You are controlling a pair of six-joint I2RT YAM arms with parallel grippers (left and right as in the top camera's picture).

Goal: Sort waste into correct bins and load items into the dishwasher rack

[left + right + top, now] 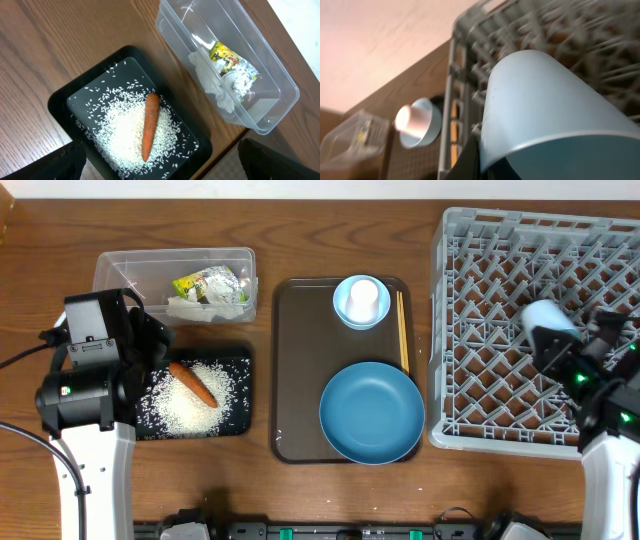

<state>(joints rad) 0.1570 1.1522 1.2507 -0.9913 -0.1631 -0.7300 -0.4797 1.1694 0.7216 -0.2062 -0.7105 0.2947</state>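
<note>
A brown wooden counter [300,240] carries everything. The grey dishwasher rack [480,395] fills the right edge, and above its pegs the right end effector [553,336] is clamped shut on the pale-blue cup [548,317], apparently gripping the rim so that it can be set down among them. At the middle, a brown serving tray [295,380] holds the dark-blue bowl [372,412]. Behind the bowl, the white cup [363,298] sits in the light-blue bowl [343,313], and the chopsticks [403,330] lie along the tray's right side; all of these are probably waiting to be loaded. Near the left edge, the clear tub [120,265] contains the tissue [195,308] and the wrapper [208,284]. The black tray [244,395] in front of the tub holds the rice [180,408] and the carrot [193,384], so the waste looks sorted. The left end effector [148,350] hangs over the black tray, spread wide and empty.
</note>
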